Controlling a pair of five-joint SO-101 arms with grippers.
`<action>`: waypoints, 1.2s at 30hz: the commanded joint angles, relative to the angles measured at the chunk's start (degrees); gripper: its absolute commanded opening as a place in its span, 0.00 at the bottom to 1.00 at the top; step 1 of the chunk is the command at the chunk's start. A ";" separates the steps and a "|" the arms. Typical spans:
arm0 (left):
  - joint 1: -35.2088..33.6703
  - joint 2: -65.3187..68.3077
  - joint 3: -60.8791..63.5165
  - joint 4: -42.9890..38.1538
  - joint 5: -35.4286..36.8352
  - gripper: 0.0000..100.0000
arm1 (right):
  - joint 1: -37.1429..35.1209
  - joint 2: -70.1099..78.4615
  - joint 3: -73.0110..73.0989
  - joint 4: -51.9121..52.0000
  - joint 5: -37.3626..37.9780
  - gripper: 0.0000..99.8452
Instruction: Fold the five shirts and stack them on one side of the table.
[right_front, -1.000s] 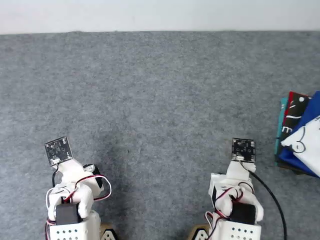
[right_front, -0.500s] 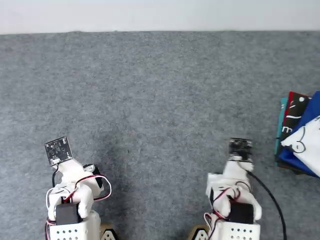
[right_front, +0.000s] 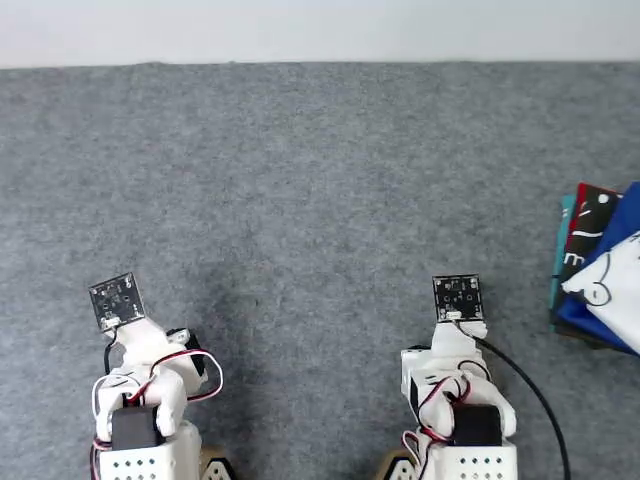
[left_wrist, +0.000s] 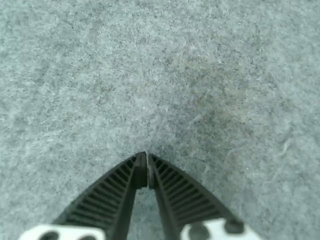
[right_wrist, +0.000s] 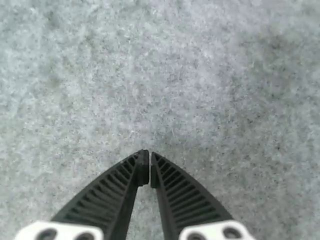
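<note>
A stack of folded shirts (right_front: 598, 268) lies at the table's right edge, with a blue and white one on top and red, black and teal ones under it. My left arm (right_front: 135, 360) is folded back at the near left edge. Its gripper (left_wrist: 147, 170) is shut with nothing in it, just above the grey felt. My right arm (right_front: 455, 370) is folded back at the near right, left of the stack and apart from it. The right gripper (right_wrist: 146, 169) is shut too, empty over bare felt.
Grey felt (right_front: 320, 200) covers the whole table. A pale wall (right_front: 320, 30) runs along the far edge. A black cable (right_front: 535, 395) trails from the right arm toward the near edge.
The right arm has swung a little to the left, away from the stack. The left arm and the shirts have not moved.
</note>
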 joint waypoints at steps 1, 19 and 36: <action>0.53 -0.62 -0.40 0.18 0.35 0.01 | 2.42 -0.04 0.88 0.48 -0.53 0.01; 8.18 -0.62 -0.31 0.18 0.35 0.01 | 6.02 -0.04 0.88 0.48 -0.44 0.01; 8.18 -0.62 -0.31 0.18 0.35 0.01 | 5.93 -0.04 0.88 0.48 -0.44 0.01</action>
